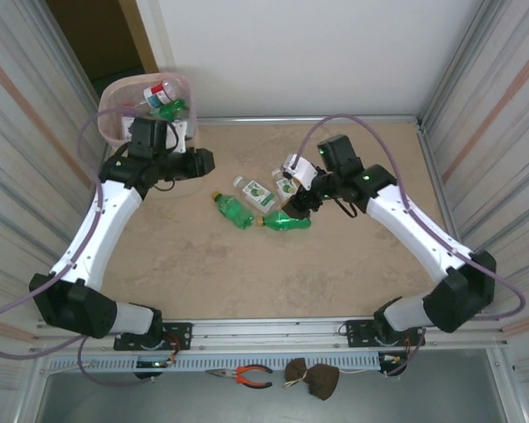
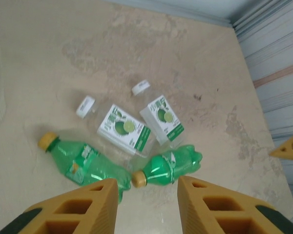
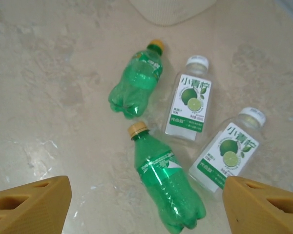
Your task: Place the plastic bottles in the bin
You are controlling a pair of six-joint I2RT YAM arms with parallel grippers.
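Bottles, four of them, lie on their sides in a loose cluster near the middle of the worktop (image 1: pixel 353 282). Two are green with yellow caps. The left green bottle (image 1: pixel 234 211) points its cap toward the far-left corner, and the right green bottle (image 1: pixel 287 222) has its cap just beside the other's base. Behind them are two clear ones with white caps and lime-printed labels, the near clear bottle (image 1: pixel 256 194) and the far clear bottle (image 1: pixel 286 183). They lie side by side and roughly parallel, with their caps toward the back wall.

The bin (image 1: pixel 115 97) stands at the far-left corner, well apart from the cluster. Inside it I can make out a few bottles in the bin (image 1: pixel 163 99), one with a red patch on its label and one green.

The left arm is folded so that its wrist sits right in front of the bin, with the left tool (image 1: pixel 203 161) pointing across toward the cluster. Its fingers stand a modest way apart with nothing between them, and the worktop and the two green bottles show through the gap in the wrist view.

The right tool (image 1: pixel 300 201) hangs over the right end of the cluster, above the far clear bottle and the right green bottle. Its fingers are spread wide and grip nothing, with all four bottles lying loose beneath it.

A pair of red-handled pliers (image 1: pixel 247 377) rests on the front ledge between the arm bases.
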